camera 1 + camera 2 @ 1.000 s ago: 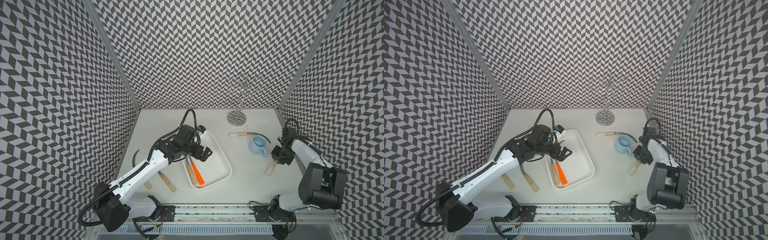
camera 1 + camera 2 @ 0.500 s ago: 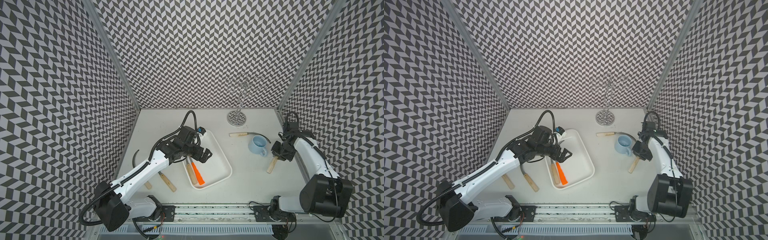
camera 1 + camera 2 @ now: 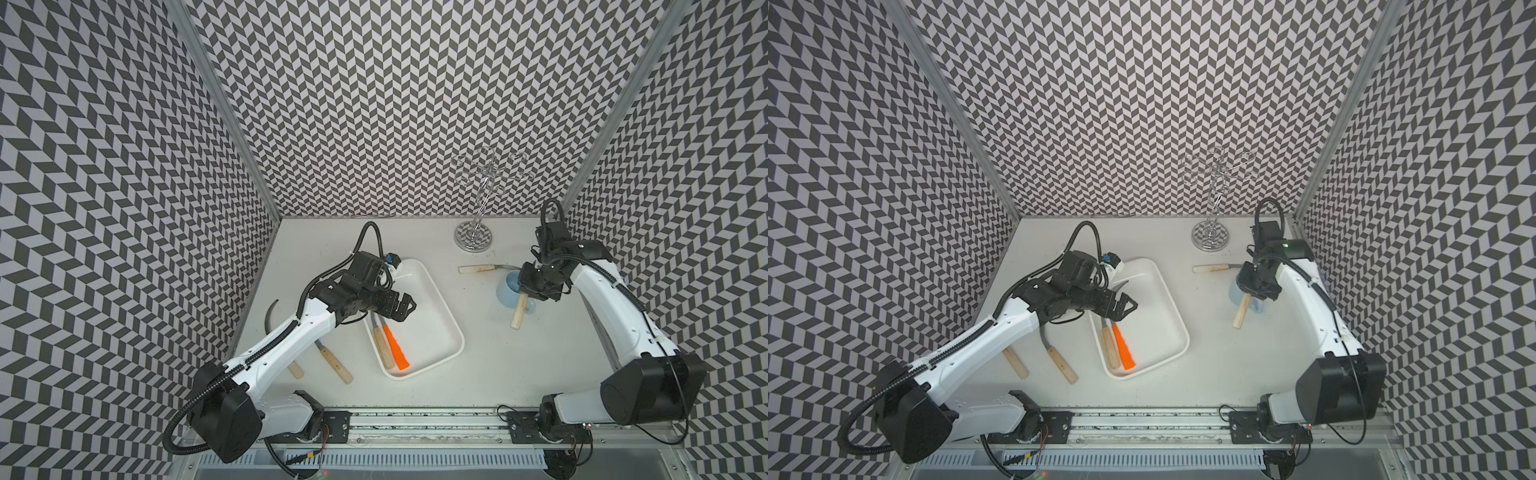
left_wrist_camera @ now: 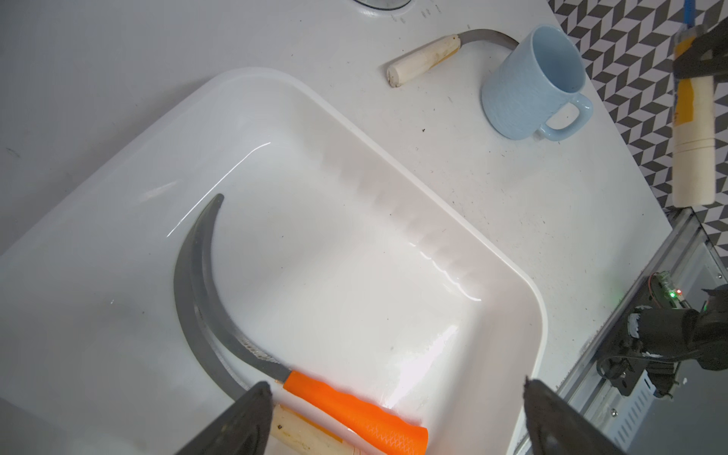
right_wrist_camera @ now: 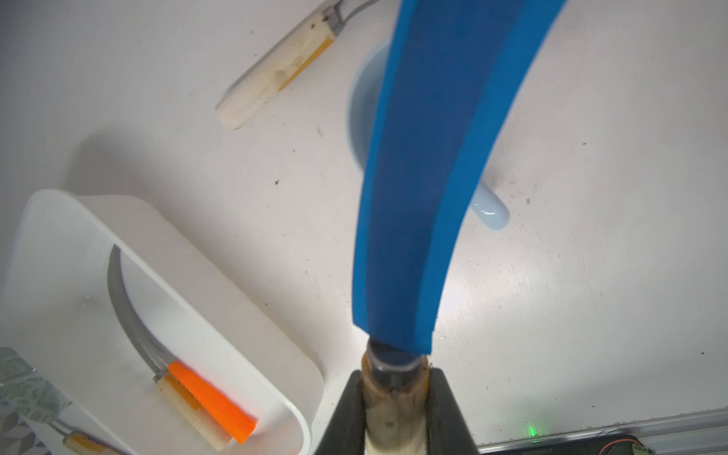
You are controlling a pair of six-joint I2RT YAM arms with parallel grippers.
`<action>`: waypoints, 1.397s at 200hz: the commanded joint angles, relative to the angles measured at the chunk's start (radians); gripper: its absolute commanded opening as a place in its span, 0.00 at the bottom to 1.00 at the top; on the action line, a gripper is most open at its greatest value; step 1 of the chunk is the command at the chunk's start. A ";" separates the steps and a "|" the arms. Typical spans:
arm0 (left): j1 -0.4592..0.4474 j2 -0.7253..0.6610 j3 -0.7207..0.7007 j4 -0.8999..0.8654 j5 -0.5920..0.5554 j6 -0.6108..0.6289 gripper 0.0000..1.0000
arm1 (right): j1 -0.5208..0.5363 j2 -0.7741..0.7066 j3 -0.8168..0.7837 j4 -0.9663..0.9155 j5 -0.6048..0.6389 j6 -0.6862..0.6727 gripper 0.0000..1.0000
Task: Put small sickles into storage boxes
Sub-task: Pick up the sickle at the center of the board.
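Observation:
The white storage box [image 3: 432, 316] [image 3: 1163, 316] holds an orange-handled, grey-bladed sickle [image 3: 395, 351] [image 4: 354, 409] and a wooden-handled one [image 3: 382, 347]. My left gripper [image 3: 401, 305] [image 4: 398, 390] hovers open over the box's left part. My right gripper [image 3: 525, 289] [image 5: 396, 394] is shut on the pale wooden handle of a blue-bladed sickle [image 5: 425, 177] [image 3: 518, 311], held in the air above the mug. Another wooden-handled sickle [image 3: 478, 269] lies behind the mug. Two more [image 3: 332, 365] [image 3: 295, 370] lie left of the box, partly under my left arm.
A light blue mug [image 3: 509, 286] [image 4: 528, 86] stands right of the box, under the held sickle. A chrome wire stand [image 3: 473, 241] rises at the back. Patterned walls close three sides, and the arms' rail [image 3: 415, 424] runs along the front.
My right arm has lifted the blue-bladed sickle and carried it left, from near the right wall to over the mug. The left gripper stayed open over the box, shifting only slightly.

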 commanded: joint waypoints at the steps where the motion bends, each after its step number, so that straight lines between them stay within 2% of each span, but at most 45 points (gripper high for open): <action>1: 0.049 -0.043 -0.034 0.038 0.093 -0.028 1.00 | 0.062 0.033 0.058 -0.028 -0.009 0.030 0.03; 51: 0.143 -0.099 -0.128 0.128 0.275 -0.120 1.00 | 0.160 0.063 0.100 -0.041 -0.015 0.035 0.03; 83: 0.225 -0.124 -0.225 0.252 0.417 -0.252 1.00 | 0.229 0.083 0.109 -0.042 -0.016 0.024 0.03; 97: 0.245 -0.132 -0.256 0.292 0.447 -0.290 1.00 | 0.263 0.094 0.117 -0.044 -0.013 0.020 0.03; 140: 0.276 -0.138 -0.266 0.305 0.438 -0.327 1.00 | 0.383 0.126 0.138 -0.041 -0.007 0.019 0.03; 171: 0.295 -0.146 -0.248 0.285 0.380 -0.343 1.00 | 0.455 0.151 0.166 -0.026 -0.019 0.029 0.03; 200: 0.327 -0.155 -0.257 0.307 0.403 -0.388 1.00 | 0.522 0.202 0.220 -0.041 -0.012 0.025 0.03; 250: 0.428 -0.208 -0.342 0.354 0.443 -0.499 1.00 | 0.613 0.274 0.287 -0.035 -0.004 0.019 0.03; 279: 0.444 -0.220 -0.361 0.296 0.396 -0.500 1.00 | 0.650 0.302 0.303 -0.020 -0.001 0.018 0.03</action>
